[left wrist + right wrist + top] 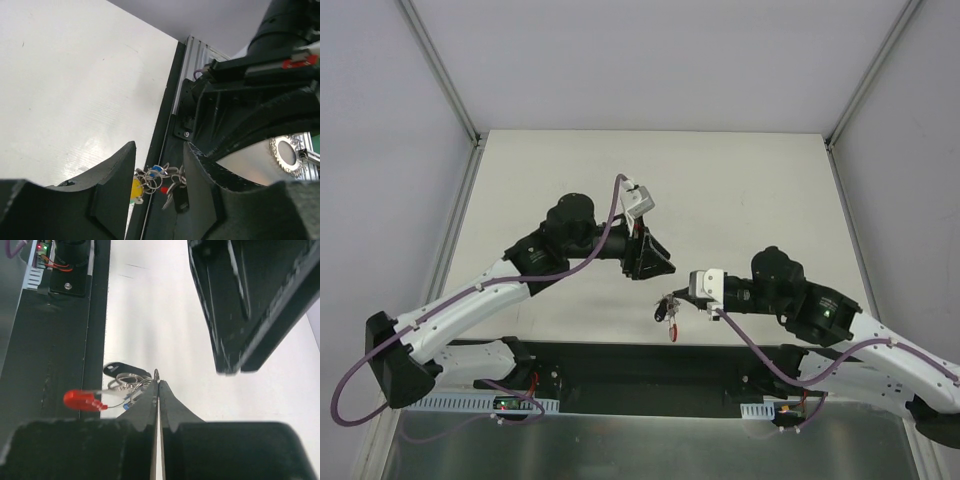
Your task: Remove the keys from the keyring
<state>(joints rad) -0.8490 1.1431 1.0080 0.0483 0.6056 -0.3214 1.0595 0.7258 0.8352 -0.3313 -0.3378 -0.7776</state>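
Matte white table (750, 180), pale grey walls (380, 100) — keys (667, 310) near black front rail (640, 365)

Both arms, left arm (470, 300) and right arm (890, 355), have white link shells and bulky black joint housings. A thin purple cable (610, 220) runs along each one. A white camera block (638, 200) sits at each wrist. The fingers (114, 192) are matte black, broad and wedge-shaped. A small green light (831, 312) glows on a circuit board by the left arm's base.
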